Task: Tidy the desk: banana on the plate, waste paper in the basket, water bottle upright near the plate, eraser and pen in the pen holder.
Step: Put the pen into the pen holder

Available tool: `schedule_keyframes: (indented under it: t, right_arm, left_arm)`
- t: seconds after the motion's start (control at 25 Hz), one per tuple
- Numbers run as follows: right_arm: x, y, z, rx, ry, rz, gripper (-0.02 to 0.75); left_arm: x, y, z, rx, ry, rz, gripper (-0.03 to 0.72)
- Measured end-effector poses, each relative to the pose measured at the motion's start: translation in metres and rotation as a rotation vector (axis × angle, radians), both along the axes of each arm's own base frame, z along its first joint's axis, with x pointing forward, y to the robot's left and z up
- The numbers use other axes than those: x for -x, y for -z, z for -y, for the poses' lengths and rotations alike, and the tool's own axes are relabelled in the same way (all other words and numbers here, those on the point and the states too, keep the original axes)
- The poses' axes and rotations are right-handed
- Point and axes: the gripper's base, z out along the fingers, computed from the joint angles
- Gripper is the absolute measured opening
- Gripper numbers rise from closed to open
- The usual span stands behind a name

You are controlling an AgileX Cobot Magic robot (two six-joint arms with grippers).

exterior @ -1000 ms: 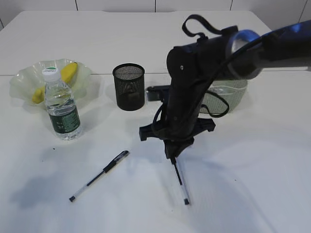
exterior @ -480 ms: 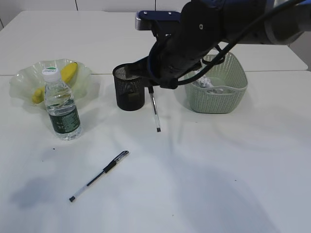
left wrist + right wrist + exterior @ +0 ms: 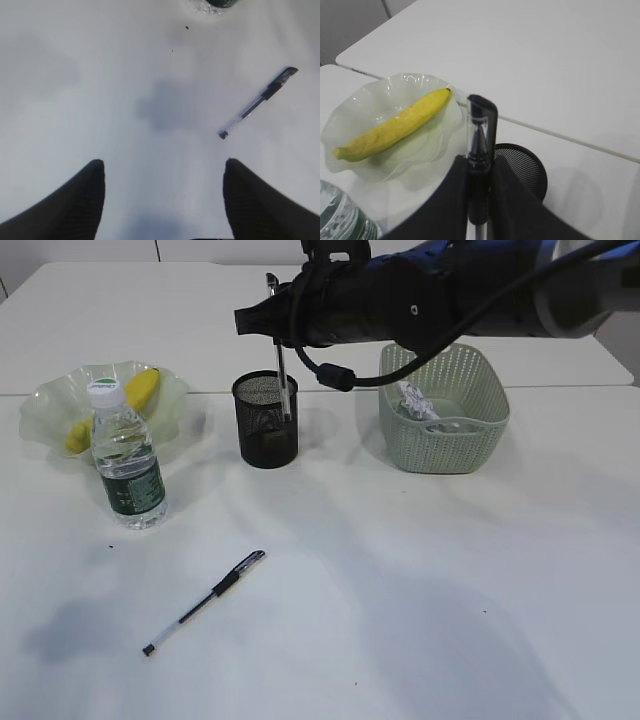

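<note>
My right pincer [image 3: 480, 200] is clamped on a pen [image 3: 281, 350], which I hold upright with its cap end up; in the exterior view its lower end shows in front of the near rim of the black mesh pen holder [image 3: 265, 420]. From my right wrist, the pen's dark cap [image 3: 481, 131] stands straight up between my two fingers, with the holder's mesh rim [image 3: 522, 167] just behind it at about four o'clock.

My left pincer [image 3: 162, 200] hangs wide open over bare table [image 3: 100, 100], gripping nothing. A second pen [image 3: 257, 102] lies flat on the table at roughly one o'clock from it, well apart from both fingers. In the exterior view that loose pen [image 3: 203, 602] lies at about seven o'clock from the pen holder.

The banana [image 3: 140, 390] lies in the wavy clear plate [image 3: 40, 405] at nine o'clock from the holder. The water bottle [image 3: 125, 455] stands upright just in front of the plate. The green basket [image 3: 445, 435] sits at three o'clock from the holder, with crumpled paper [image 3: 415, 402] inside it. I cannot make out the eraser.
</note>
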Motion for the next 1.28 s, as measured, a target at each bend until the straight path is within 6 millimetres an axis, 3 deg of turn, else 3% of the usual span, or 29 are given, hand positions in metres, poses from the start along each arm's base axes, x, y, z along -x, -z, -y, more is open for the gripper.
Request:
schedule_keyframes:
  t: [0.28,0.8,1.28]
  right_arm:
    - [-0.028,0.008,0.009,-0.056,0.028,0.094,0.061]
    - [-0.062,0.026,-0.007,-0.091,0.023,0.157,0.06]
    - [-0.073,0.044,-0.012,-0.071,0.026,0.129,0.06]
  left_arm:
    - [-0.002,-0.001,-0.001,-0.004,-0.006,0.029,0.526]
    - [-0.003,-0.001,-0.001,-0.006,-0.005,0.033,0.526]
    - [-0.003,-0.001,-0.001,-0.007,-0.006,0.036,0.526]
